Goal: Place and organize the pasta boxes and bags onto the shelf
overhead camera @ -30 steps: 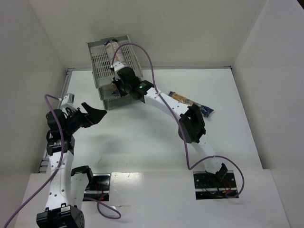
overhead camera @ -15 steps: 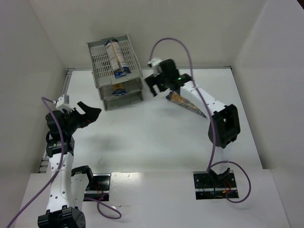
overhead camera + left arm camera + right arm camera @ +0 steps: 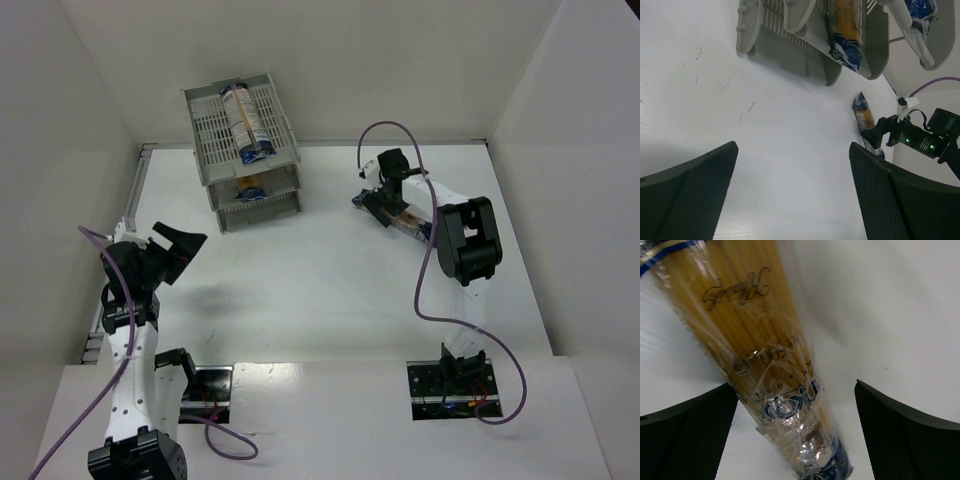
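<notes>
while left gripper, right gripper gape empty, shelf holds two top packets, lower packet.

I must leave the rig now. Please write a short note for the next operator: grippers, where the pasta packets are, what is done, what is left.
Left gripper: open, empty, away from the shelf.
Right gripper: open over the fourth packet, a finger on each side, not closed on it.
Done: first two packets on the top tray, third packet in a tier below.
Left: grasp the fourth packet, lying on the table right of the shelf, and shelve it.
</notes>
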Controlling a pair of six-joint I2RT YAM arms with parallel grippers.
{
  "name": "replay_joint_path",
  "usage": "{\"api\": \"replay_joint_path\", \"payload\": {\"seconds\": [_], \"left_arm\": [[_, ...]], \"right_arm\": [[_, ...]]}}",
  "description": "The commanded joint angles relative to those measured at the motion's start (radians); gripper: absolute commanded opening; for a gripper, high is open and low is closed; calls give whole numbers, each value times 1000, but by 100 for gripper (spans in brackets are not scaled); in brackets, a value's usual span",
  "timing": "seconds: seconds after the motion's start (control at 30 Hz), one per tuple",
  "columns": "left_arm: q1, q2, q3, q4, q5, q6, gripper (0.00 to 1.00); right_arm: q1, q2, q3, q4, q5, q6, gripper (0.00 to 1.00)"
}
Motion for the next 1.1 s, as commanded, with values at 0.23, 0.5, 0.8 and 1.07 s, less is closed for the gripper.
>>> {"api": "replay_joint_path", "payload": {"seconds": [0.23, 0.5, 0.8, 1.07], "left_arm": [[23, 6, -29, -9, -8, 1, 99], [23, 15, -38, 4, -10, 1, 99], [23, -12, -47, 13, -10, 1, 99], [23, -43, -47, 13, 0, 1, 99]], "right_arm": [[17, 90, -7, -135, -24, -235, 83], [175, -6, -67, -256, -231, -150, 0], [492, -137, -67, -246, -377, 127, 91], [544, -224, -105, -287, -331, -10, 100]]}}
